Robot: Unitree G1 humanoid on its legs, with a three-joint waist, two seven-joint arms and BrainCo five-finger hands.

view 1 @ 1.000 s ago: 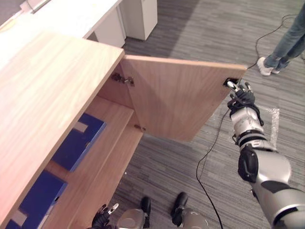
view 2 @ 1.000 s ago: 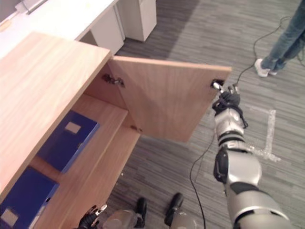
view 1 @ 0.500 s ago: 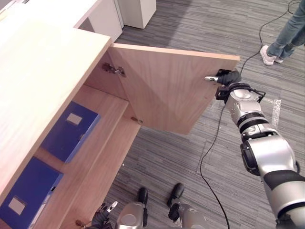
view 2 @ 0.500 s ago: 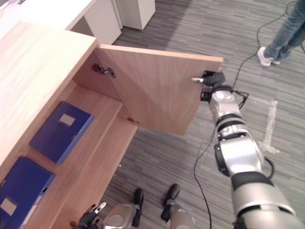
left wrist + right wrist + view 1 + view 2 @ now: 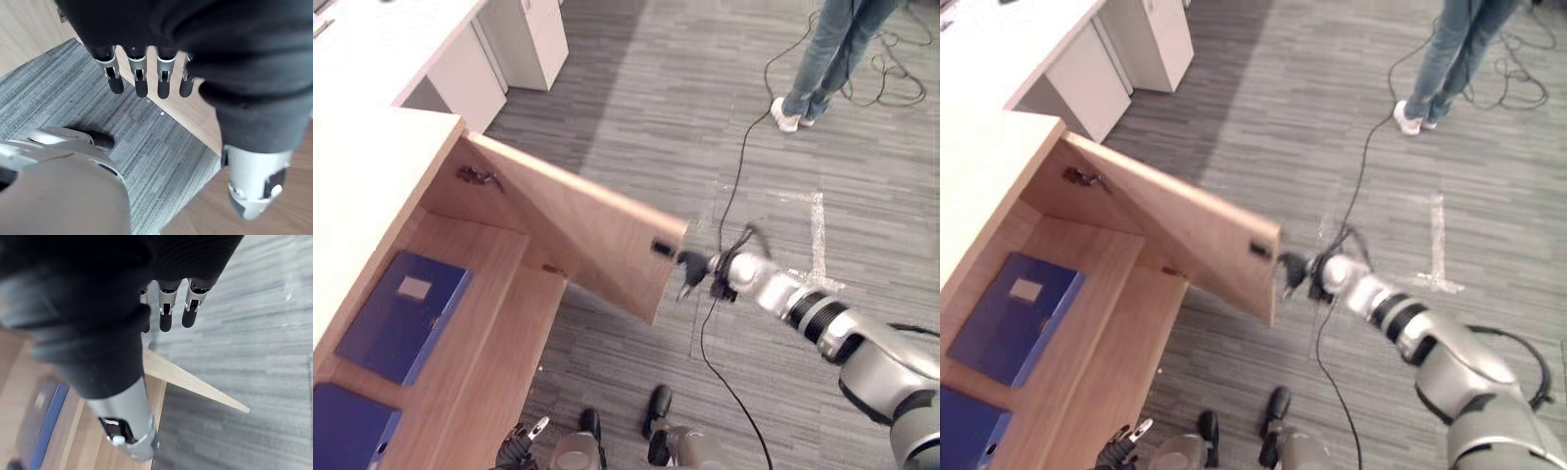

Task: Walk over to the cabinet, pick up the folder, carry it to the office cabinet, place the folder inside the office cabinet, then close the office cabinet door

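The wooden office cabinet (image 5: 372, 186) stands at my left, its door (image 5: 578, 235) swung partway in. My right hand (image 5: 697, 266) reaches out to the door's free edge beside the small black handle (image 5: 663, 249). Its fingers (image 5: 166, 318) are straight and hold nothing; the door's edge (image 5: 195, 384) shows just past them. One blue folder (image 5: 401, 313) lies flat on the shelf inside, and a second blue folder (image 5: 342, 431) lies nearer to me. Low by the cabinet's front hangs my left hand (image 5: 524, 446), its fingers (image 5: 139, 81) straight and empty.
A person in jeans and white shoes (image 5: 822, 59) stands on the grey carpet at the far right. White desks and drawer units (image 5: 519, 39) stand behind the cabinet. White tape marks (image 5: 818, 225) lie on the floor right of the door.
The door has swung from wide open towards the cabinet, with my right hand following its free edge down and left. The camera has also shifted.
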